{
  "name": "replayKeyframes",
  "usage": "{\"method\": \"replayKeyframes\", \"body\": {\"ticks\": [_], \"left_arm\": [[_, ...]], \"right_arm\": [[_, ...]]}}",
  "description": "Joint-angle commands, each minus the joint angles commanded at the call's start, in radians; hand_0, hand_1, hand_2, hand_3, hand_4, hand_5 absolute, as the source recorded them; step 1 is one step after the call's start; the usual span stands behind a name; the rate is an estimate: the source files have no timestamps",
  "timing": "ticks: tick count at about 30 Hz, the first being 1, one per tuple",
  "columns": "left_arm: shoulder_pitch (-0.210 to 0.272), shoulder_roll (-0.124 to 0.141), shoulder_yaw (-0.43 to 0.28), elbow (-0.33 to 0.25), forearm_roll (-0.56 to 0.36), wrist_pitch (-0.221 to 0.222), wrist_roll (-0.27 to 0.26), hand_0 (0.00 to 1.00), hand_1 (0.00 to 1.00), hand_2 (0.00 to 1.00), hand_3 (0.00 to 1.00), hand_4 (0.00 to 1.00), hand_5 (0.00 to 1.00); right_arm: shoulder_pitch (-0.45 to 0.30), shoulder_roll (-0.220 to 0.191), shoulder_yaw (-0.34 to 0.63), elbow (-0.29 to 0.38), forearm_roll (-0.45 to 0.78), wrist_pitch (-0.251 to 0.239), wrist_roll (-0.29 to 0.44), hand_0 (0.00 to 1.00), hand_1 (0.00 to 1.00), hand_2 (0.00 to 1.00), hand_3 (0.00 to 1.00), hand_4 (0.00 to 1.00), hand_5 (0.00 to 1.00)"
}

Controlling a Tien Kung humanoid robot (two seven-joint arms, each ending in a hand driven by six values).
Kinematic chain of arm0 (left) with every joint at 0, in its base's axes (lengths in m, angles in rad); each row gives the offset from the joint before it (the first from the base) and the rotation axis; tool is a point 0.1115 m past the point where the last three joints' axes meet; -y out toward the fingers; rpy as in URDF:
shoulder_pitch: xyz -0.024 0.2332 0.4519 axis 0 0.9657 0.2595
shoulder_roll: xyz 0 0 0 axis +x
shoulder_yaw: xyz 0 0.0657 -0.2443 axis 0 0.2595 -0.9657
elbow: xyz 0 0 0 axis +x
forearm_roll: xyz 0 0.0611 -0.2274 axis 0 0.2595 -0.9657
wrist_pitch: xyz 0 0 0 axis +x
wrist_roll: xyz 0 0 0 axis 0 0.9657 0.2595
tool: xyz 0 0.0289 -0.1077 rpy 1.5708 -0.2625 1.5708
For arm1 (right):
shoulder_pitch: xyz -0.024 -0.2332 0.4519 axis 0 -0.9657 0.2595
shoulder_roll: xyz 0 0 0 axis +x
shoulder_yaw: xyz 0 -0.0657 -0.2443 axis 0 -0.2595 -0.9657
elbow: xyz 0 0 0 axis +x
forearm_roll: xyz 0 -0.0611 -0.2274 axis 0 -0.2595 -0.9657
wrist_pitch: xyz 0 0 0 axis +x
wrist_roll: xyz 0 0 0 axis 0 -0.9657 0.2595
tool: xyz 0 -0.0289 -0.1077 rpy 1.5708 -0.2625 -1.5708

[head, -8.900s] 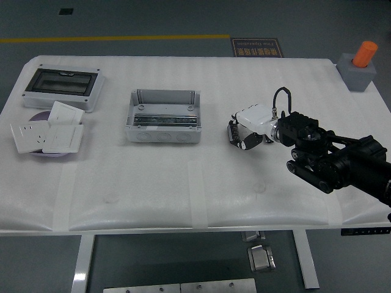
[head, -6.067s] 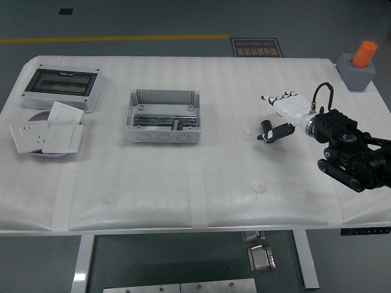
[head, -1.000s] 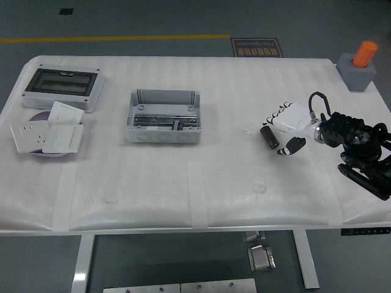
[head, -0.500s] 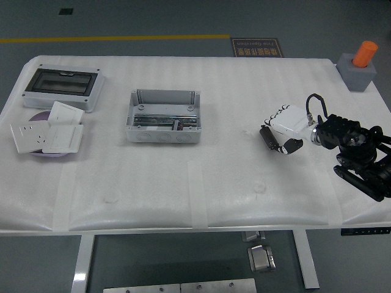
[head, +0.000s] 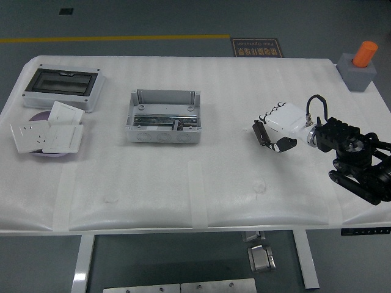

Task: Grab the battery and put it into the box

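A small dark battery (head: 261, 132) sits right of the table's middle, at the tips of my right hand (head: 272, 135). The hand's white fingers (head: 269, 116) and dark thumb (head: 285, 144) curl around it, and it seems slightly raised off the table. The black right arm (head: 357, 162) comes in from the right edge. The open grey box (head: 163, 135) stands left of the middle, well apart from the hand. A small dark piece (head: 177, 125) lies inside it on the metal rail. My left arm is out of view.
A grey enclosure with a dark see-through lid (head: 61, 87) lies at the back left. In front of it, a purple plate (head: 38, 117) carries white wall switch plates (head: 47, 135). A grey block with an orange cylinder (head: 360, 64) stands at the back right corner.
My right hand has slid a little left with the battery between its fingers and thumb. The battery now sits slightly farther left.
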Motion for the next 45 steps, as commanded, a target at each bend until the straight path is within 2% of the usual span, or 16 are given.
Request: {"method": "replayKeyframes", "body": {"ticks": [3, 4, 6, 9, 12, 15, 19, 26, 33, 34, 39, 40, 45], "left_arm": [[0.004, -0.002, -0.003, 0.001, 0.001, 0.000, 0.001, 0.595, 0.619, 0.443, 0.613, 0.472, 0.545], [0.006, -0.002, -0.005, 0.002, 0.003, 0.000, 0.002, 0.595, 0.619, 0.443, 0.613, 0.472, 0.546], [0.009, -0.005, -0.013, 0.003, 0.009, -0.001, 0.006, 0.595, 0.619, 0.443, 0.613, 0.472, 0.546], [0.012, -0.008, -0.022, 0.004, 0.017, -0.004, 0.009, 0.595, 0.619, 0.443, 0.613, 0.472, 0.546], [0.012, -0.009, -0.028, 0.005, 0.022, -0.006, 0.012, 0.595, 0.618, 0.444, 0.613, 0.472, 0.546], [0.011, -0.008, -0.031, 0.005, 0.024, -0.006, 0.012, 0.595, 0.618, 0.444, 0.613, 0.472, 0.546], [0.010, -0.008, -0.038, 0.005, 0.031, -0.008, 0.015, 0.595, 0.619, 0.445, 0.615, 0.472, 0.546], [0.010, -0.008, -0.050, 0.006, 0.044, -0.010, 0.019, 0.595, 0.619, 0.444, 0.614, 0.473, 0.547], [0.009, -0.007, -0.057, 0.006, 0.051, -0.009, 0.017, 0.595, 0.619, 0.444, 0.615, 0.473, 0.548], [0.009, -0.007, -0.058, 0.006, 0.053, -0.009, 0.017, 0.596, 0.618, 0.444, 0.615, 0.475, 0.549], [0.005, -0.007, -0.072, 0.007, 0.067, -0.014, 0.020, 0.596, 0.618, 0.444, 0.615, 0.475, 0.549], [0.004, -0.007, -0.075, 0.008, 0.070, -0.015, 0.021, 0.595, 0.619, 0.444, 0.615, 0.475, 0.548], [0.003, -0.006, -0.089, 0.009, 0.084, -0.020, 0.026, 0.595, 0.619, 0.444, 0.615, 0.475, 0.548]], "right_arm": [[0.001, -0.023, -0.029, 0.054, 0.065, -0.080, -0.043, 0.820, 0.632, 0.491, 0.575, 0.418, 0.257], [0.000, -0.027, -0.008, 0.076, 0.079, -0.103, -0.052, 0.806, 0.615, 0.457, 0.526, 0.348, 0.253], [0.000, -0.027, 0.040, 0.119, 0.100, -0.146, -0.064, 0.806, 0.615, 0.457, 0.526, 0.348, 0.253], [-0.003, -0.005, 0.117, 0.176, 0.103, -0.178, -0.076, 0.806, 0.615, 0.457, 0.526, 0.348, 0.253], [-0.005, 0.045, 0.205, 0.222, 0.089, -0.191, -0.085, 0.802, 0.613, 0.447, 0.507, 0.339, 0.264], [-0.005, 0.093, 0.275, 0.227, 0.079, -0.196, -0.090, 0.802, 0.613, 0.447, 0.507, 0.339, 0.264], [-0.001, 0.166, 0.357, 0.198, 0.079, -0.199, -0.091, 0.793, 0.612, 0.432, 0.497, 0.331, 0.276], [0.005, 0.253, 0.344, 0.105, 0.135, -0.195, -0.086, 0.794, 0.608, 0.428, 0.494, 0.334, 0.275], [0.000, 0.287, 0.309, 0.079, 0.190, -0.186, -0.071, 0.796, 0.607, 0.443, 0.503, 0.338, 0.277], [0.000, 0.291, 0.307, 0.079, 0.194, -0.185, -0.070, 0.807, 0.634, 0.518, 0.551, 0.372, 0.295], [0.005, 0.312, 0.298, 0.079, 0.207, -0.173, -0.066, 0.807, 0.634, 0.518, 0.551, 0.372, 0.295], [0.006, 0.316, 0.294, 0.080, 0.208, -0.169, -0.065, 0.827, 0.685, 0.636, 0.613, 0.478, 0.384], [0.014, 0.331, 0.282, 0.074, 0.207, -0.114, -0.070, 0.827, 0.685, 0.636, 0.613, 0.478, 0.384]]}}
